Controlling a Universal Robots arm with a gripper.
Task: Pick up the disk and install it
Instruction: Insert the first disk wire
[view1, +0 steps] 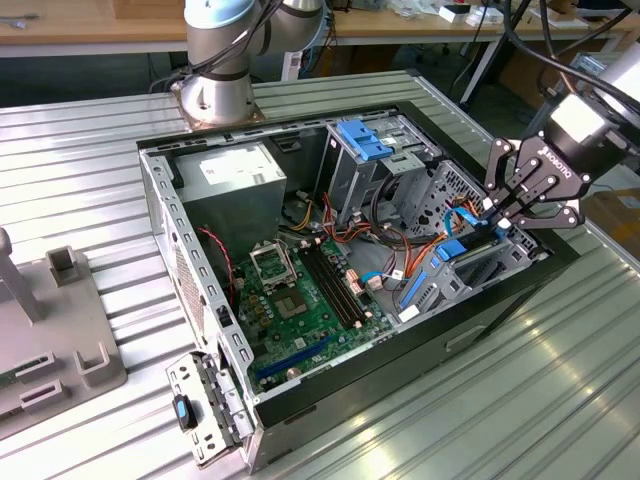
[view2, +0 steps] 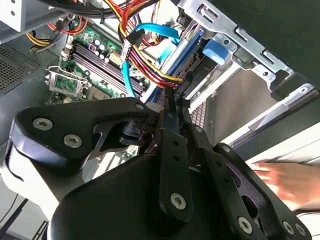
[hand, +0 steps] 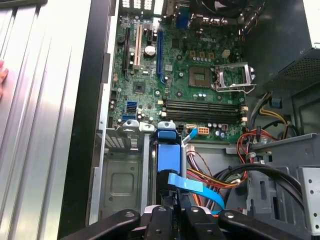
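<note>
**Gripper at drive bay, disk seated on edge**

Open PC case (view1: 160, 200) on ribbed table (view1: 560, 380). Inside: motherboard (view1: 300, 290) w/ empty CPU socket (hand: 231, 76), grey PSU box (view1: 228, 175) in the far corner, red/orange/yellow cables (hand: 250, 145), blue-latched cage (view1: 362, 140). Disk (hand: 167, 155) stands on edge in the bay at the case's front, blue rail facing up, blue ribbon cable (hand: 192, 186) just beside it. Gripper (view1: 500, 212) sits right above the disk, fingers (view2: 170, 107) nearly together; can't tell if they pinch the rail. A hand (view2: 287, 182) rests on the table outside the case.
</note>
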